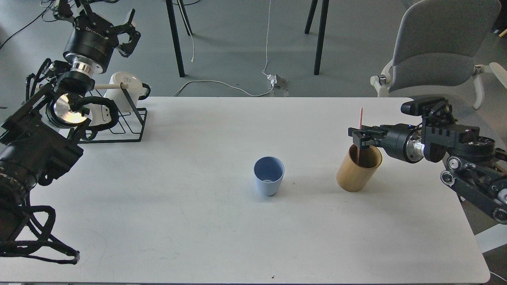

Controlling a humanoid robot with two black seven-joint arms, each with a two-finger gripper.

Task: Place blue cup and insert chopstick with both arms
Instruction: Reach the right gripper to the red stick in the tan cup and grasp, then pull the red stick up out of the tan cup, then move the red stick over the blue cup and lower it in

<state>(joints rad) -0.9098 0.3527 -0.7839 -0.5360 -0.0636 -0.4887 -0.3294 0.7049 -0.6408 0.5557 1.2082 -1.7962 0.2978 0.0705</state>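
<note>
The blue cup (269,175) stands upright and empty near the middle of the white table (178,206). To its right stands a tan bamboo cylinder (356,174). The pink-red chopstick (361,116) stands nearly upright in it, its top well above the rim. My right gripper (359,138) comes in from the right just above the cylinder's rim and is shut on the chopstick about halfway up. My left gripper (132,29) is open and empty, high at the far left, above the wire rack and far from the cup.
A black wire rack (130,126) with white mugs (122,89) and a pale wooden rod stands at the table's back-left corner. A grey chair (439,47) stands behind the back-right corner. Chair legs and cables lie on the floor beyond the table.
</note>
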